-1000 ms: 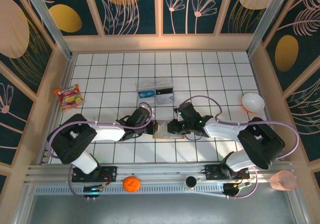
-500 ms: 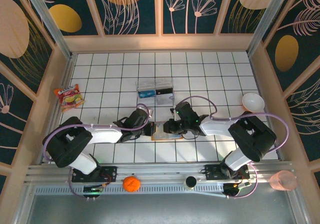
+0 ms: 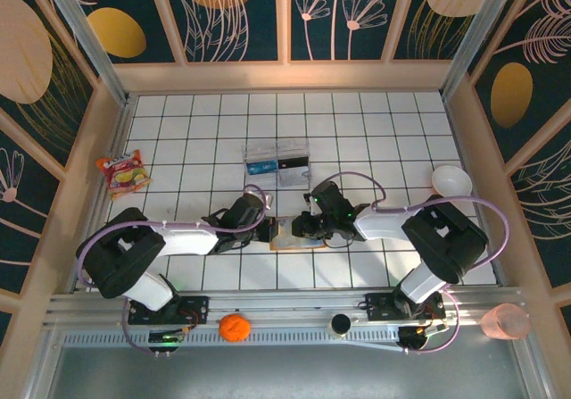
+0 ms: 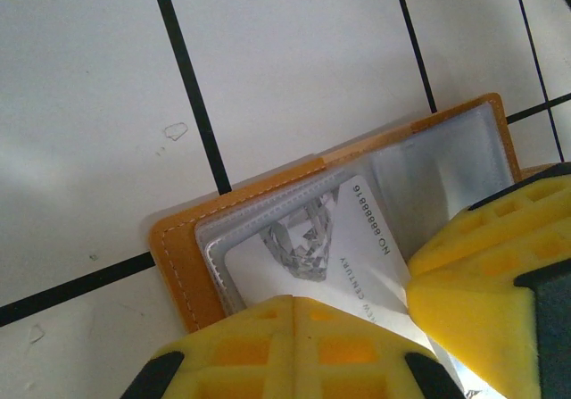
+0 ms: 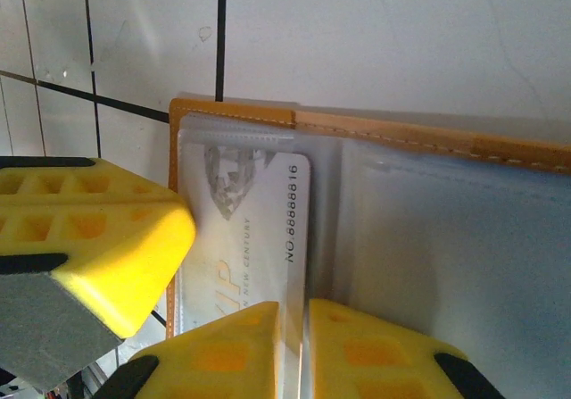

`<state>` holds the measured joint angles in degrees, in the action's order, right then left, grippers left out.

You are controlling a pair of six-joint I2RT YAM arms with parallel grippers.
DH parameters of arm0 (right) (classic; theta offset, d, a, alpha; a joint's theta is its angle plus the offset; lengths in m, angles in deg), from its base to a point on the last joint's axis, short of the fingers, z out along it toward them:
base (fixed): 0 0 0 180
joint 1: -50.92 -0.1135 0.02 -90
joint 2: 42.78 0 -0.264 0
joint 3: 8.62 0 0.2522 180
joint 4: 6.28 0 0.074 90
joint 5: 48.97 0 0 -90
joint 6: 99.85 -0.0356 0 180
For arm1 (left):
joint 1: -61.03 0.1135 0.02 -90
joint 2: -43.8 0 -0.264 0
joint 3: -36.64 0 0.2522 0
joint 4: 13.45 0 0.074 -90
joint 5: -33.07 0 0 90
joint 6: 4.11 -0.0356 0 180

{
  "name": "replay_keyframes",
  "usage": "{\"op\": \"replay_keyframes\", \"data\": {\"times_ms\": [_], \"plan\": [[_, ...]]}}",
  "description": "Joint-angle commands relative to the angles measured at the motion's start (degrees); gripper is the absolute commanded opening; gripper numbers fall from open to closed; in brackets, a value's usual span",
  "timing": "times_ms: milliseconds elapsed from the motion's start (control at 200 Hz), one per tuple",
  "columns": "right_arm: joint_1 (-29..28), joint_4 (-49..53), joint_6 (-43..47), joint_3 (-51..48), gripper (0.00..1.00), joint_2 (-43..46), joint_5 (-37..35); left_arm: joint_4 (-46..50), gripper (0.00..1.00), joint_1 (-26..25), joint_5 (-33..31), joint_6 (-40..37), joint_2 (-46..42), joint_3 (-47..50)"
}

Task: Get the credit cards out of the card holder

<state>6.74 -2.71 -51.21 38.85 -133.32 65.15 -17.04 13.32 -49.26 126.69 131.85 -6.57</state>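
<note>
The card holder (image 3: 294,236) lies open and flat on the white tiled table, orange leather with clear inner pockets (image 5: 446,238). In its left half sits a pale credit card (image 4: 330,247) printed with a diamond and a number; the same credit card (image 5: 259,220) appears in the right wrist view. My left gripper (image 4: 294,328) is shut, fingers touching with nothing between them, its tips resting on the card's near end. My right gripper (image 5: 294,345) comes from the opposite side, its jaws narrowed onto the card's long edge, a thin pale strip between them. Both grippers meet over the holder, left gripper (image 3: 270,229) and right gripper (image 3: 300,227).
A clear plastic box (image 3: 277,160) stands just behind the holder. A snack packet (image 3: 125,171) lies at the far left and a white bowl (image 3: 451,182) at the right. On the front rail are an orange (image 3: 234,327), a dark cup (image 3: 340,325) and a pink cup (image 3: 505,321).
Both arms have stayed low and close over the card holder. The right jaws have narrowed onto the card's edge. The left gripper has stayed shut.
</note>
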Motion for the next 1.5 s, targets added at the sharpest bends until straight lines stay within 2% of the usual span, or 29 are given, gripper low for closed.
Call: {"op": "replay_keyframes", "data": {"times_ms": [0, 185, 591, 1011, 1096, 1191, 1276, 1346, 1496], "plan": [[0.3, -2.7, -1.5, -0.5, 0.13, -1.3, 1.6, 0.4, 0.0, -0.3, 0.7, 0.9, 1.5, 1.5], [0.5, -4.1, -2.4, -1.3, 0.0, -1.1, 1.0, 0.6, 0.0, -0.3, 0.9, 0.9, 1.6, 1.2], [0.5, 1.7, -3.8, -4.4, 0.0, 7.9, -6.3, 1.0, 0.0, -0.2, -0.3, 0.6, 0.9, 0.9], [0.4, 9.3, -1.9, -3.7, 0.0, 10.9, -11.8, 2.1, 0.0, -0.2, 0.2, -0.1, 0.0, -0.8], [0.5, 8.9, -0.8, -3.7, 0.13, 11.1, -11.1, 2.9, 0.0, -0.3, 0.6, -0.6, -1.1, -1.3], [0.6, 9.7, 0.8, -2.7, 0.24, 12.0, -11.4, 5.8, 0.16, -0.3, -1.1, -1.6, -4.5, -2.2], [0.7, 10.7, 2.3, -1.6, 0.26, 12.5, -11.8, 8.3, 0.18, -0.2, -2.4, -2.8, -7.4, -3.3], [0.8, 10.4, 3.1, -1.3, 0.27, 12.3, -10.3, 8.0, 0.18, -0.3, -1.0, -3.0, -8.1, -3.7], [1.1, 9.3, 3.7, -0.8, 0.28, 10.2, -7.0, 4.3, 0.18, -1.9, 2.9, -2.3, -3.5, -5.1]]}}
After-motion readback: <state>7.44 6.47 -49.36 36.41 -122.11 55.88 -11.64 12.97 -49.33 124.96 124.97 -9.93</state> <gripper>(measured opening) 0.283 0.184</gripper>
